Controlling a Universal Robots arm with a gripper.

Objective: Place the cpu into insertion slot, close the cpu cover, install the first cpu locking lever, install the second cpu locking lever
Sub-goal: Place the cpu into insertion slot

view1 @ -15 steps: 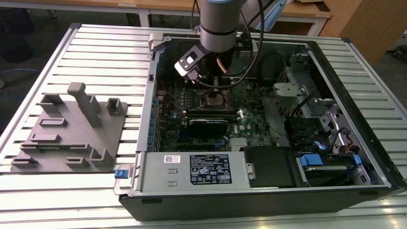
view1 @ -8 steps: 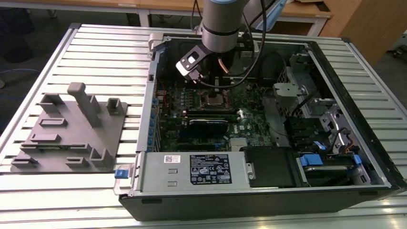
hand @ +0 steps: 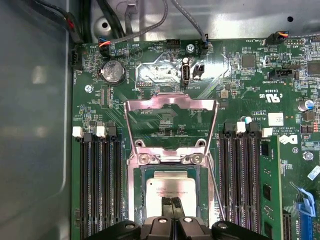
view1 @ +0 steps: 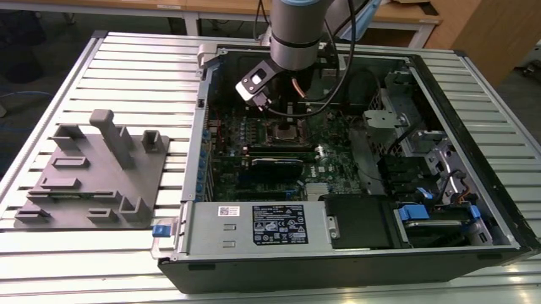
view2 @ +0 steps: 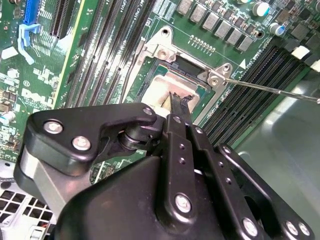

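the end effector, drawn narrow and empty, hung over the cpu in the slot, cover open; seating likely wanted light, level pressure.

My tool hangs over a brightly lit table of pale ribbed metal slats. Beyond my tool stand wooden desks on a dark floor; a wooden cabinet stands farther off, toward the exterior view's right.
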